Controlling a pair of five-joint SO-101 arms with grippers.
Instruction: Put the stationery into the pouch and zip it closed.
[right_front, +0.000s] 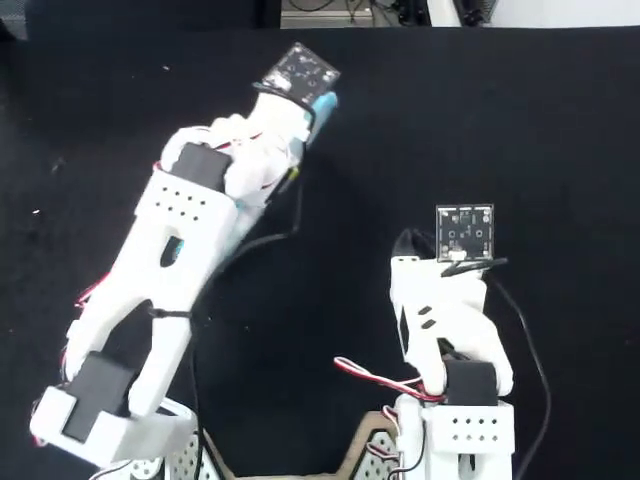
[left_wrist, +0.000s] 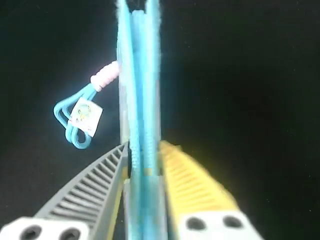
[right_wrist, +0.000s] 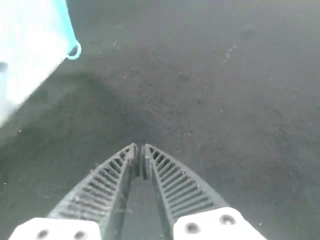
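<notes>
A light blue pouch (left_wrist: 140, 100) stands on edge between the fingers of my left gripper (left_wrist: 142, 155), which is shut on it. A blue cord loop with a small tag (left_wrist: 80, 117) hangs from the pouch's zip side by a pink bead. From above, the left arm stretches to the far middle of the black table (right_front: 500, 120), and a bit of the pouch (right_front: 322, 108) pokes out past its wrist. My right gripper (right_wrist: 139, 156) is shut on nothing, low over the mat. A pale blue corner of the pouch (right_wrist: 35, 40) shows off to one side.
The black mat covers the whole table. The right arm (right_front: 450, 300) sits near the front right, apart from the left arm. Cables run along the table's front edge between the arm bases.
</notes>
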